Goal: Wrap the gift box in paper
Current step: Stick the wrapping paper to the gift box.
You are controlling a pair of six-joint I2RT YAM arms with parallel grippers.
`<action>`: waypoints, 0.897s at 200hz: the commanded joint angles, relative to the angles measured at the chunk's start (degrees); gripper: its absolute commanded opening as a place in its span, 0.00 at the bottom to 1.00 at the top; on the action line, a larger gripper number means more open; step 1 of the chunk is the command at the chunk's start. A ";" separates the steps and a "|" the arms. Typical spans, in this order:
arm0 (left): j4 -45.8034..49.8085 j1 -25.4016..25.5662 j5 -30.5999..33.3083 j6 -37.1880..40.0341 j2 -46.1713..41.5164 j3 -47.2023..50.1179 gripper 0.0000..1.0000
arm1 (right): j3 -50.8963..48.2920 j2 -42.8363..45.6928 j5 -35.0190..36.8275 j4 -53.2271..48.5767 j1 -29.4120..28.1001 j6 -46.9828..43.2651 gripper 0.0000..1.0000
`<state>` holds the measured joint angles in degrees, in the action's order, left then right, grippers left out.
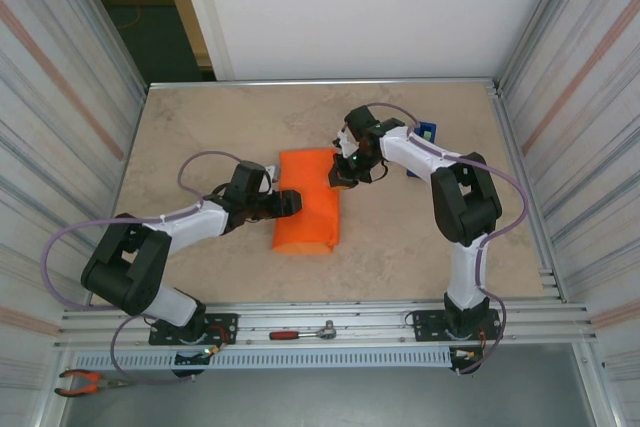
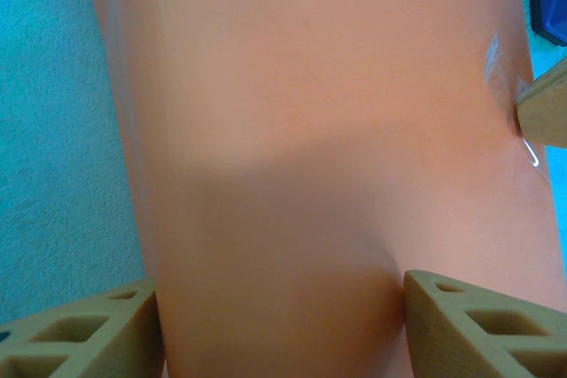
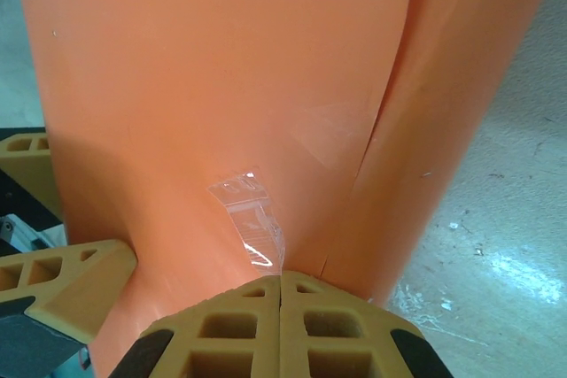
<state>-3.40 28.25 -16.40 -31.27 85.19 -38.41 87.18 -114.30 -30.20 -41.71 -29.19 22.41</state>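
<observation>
"Where had the gift box (image 1: pixel 308 212) got to?"

"It sat in the middle of the table (image 1: pixel 200 127), with the orange paper (image 3: pixel 221 68) covering it completely. The left gripper (image 1: pixel 292 203) came in at its nine o'clock, jaws apart at the edge of the parcel. The right gripper (image 3: pixel 281 294) was at about two o'clock with its jaws together, tips down on the seam by a strip of clear tape (image 3: pixel 251 219)."

"How did you think it would handle?"

"Light, I'd say, and fairly stiff under the wrap. But the paper looked thin and smooth, likely to slide, crease or tear if pinched hard. I'd hold it across the flat sides, where the box backs the paper, and keep off the loose fold beside the seam."

"Anything inside it?"

"I couldn't tell, because the paper hid the box. The only other thing I noticed was a blue tape dispenser (image 1: pixel 425 133) at the table's two o'clock."
</observation>
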 commanded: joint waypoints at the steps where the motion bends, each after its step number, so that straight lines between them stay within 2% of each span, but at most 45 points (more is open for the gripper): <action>1: 11.57 0.67 7.00 2.61 3.70 2.75 0.65 | -1.12 -0.92 5.27 -3.64 -1.39 -0.89 0.06; 34: 11.67 0.66 7.04 2.61 3.93 2.67 0.65 | -0.84 0.57 4.71 -2.94 -1.40 -0.09 0.16; 179: 12.46 0.62 7.48 2.61 4.55 2.38 0.62 | 1.92 2.26 4.17 -3.28 -0.80 0.52 0.19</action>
<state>-2.85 28.25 -16.38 -31.27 85.23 -38.70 87.61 -113.43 -28.27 -41.87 -30.15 22.26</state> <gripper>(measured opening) 0.631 0.182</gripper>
